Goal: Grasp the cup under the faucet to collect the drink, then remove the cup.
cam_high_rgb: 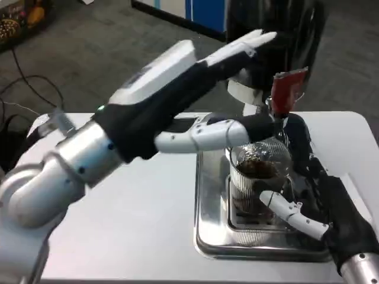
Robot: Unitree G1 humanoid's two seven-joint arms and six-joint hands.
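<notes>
The right hand (308, 207) wraps the clear cup (256, 177) on the metal tray (207, 236) near the surface's right edge, steadying it under the red tap (288, 92) that the left hand (219, 89), fingers outstretched, presses for drink.

cup (257, 177): centre right of frame, on the drip tray (210, 228), below the faucet (286, 92)
left hand (177, 89): upper centre
right hand (314, 195): lower right, touching the cup

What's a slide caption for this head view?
Right robot hand holds the cup under the faucet; left robot hand reaches the lever.
</notes>
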